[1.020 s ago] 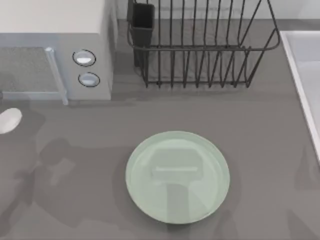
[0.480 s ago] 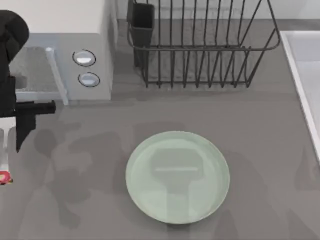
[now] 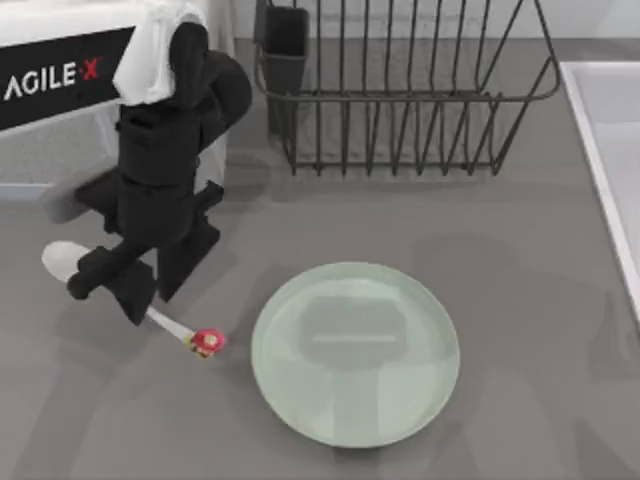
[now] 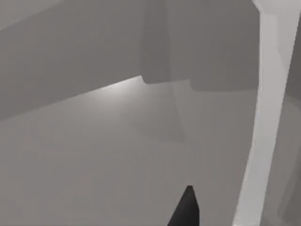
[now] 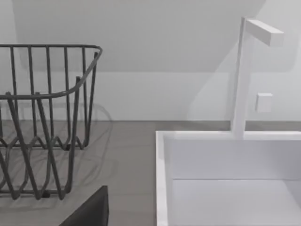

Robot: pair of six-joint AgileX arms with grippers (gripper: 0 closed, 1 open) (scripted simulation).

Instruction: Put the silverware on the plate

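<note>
The left gripper has its fingers closed on the spoon, left of the plate, above the counter.

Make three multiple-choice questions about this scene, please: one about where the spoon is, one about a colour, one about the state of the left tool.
1. Where is the silverware relative to the plate?
A. On the plate
B. To the plate's left, off it
C. Inside the dish rack

2. What colour is the knob at the spoon's handle end?
A. Red
B. Blue
C. Black

3. What is the left tool doing?
A. Parked at the sink
B. Holding the plate
C. Closed on the spoon's handle

Answers:
1. B: in the top view the spoon lies left of the plate's rim, with the knob end nearest it.
2. A: the knob shows red beside the plate.
3. C: the black fingers straddle the thin handle, between bowl and knob.
</note>
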